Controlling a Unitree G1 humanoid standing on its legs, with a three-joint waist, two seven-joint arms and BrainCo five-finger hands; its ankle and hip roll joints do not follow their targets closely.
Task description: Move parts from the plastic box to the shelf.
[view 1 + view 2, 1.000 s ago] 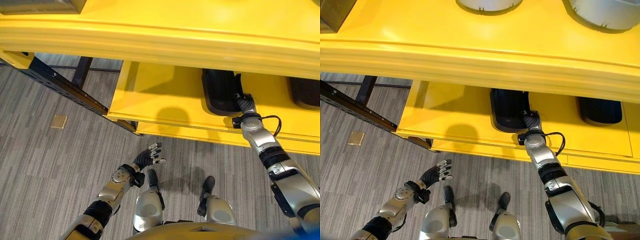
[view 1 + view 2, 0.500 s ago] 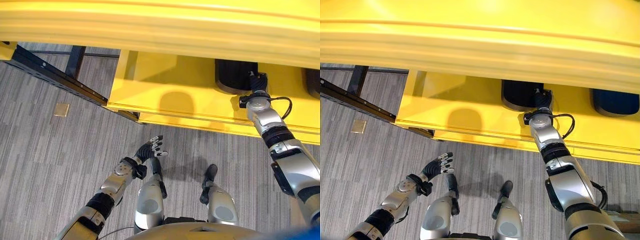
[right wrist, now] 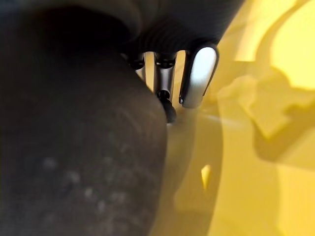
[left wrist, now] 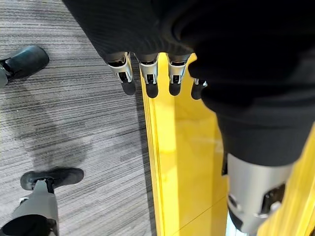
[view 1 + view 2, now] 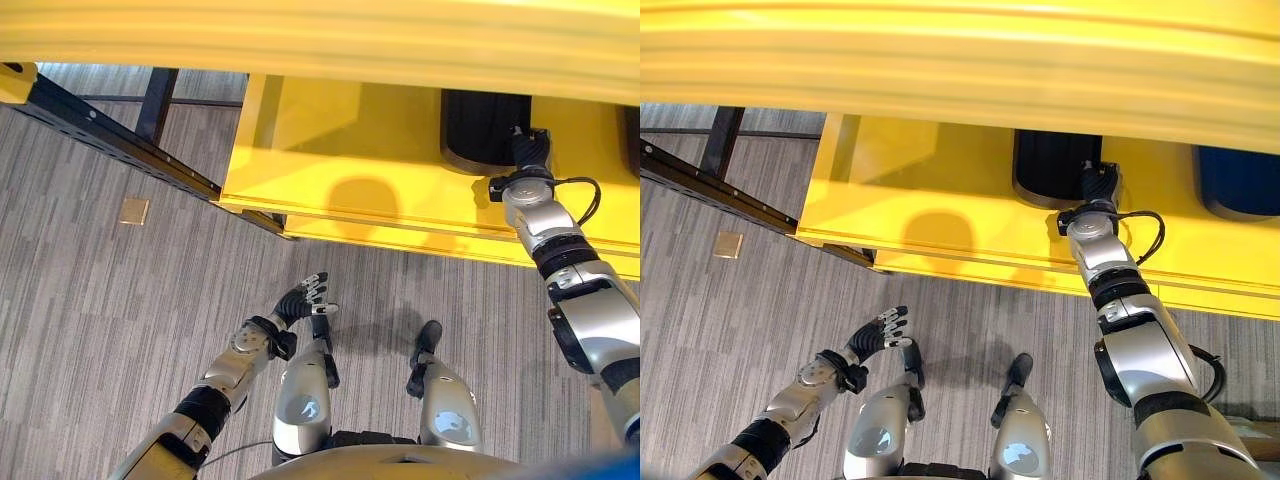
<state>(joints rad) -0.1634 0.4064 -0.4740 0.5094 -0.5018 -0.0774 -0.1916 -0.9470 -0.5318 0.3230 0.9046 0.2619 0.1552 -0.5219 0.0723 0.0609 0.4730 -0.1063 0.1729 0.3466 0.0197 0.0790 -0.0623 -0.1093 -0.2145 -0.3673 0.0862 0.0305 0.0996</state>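
On shelf [image 5: 330,165] — R hand [image 5: 528,150] at part [image 5: 480,125]

No legible text or labels (none on anything)

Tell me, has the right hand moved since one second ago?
Yes. The right hand has gone deeper over the lower shelf, farther from the shelf's front edge, beside the black part.

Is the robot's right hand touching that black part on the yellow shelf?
Touching. The right wrist view shows the right hand with fingers lying against the black part.
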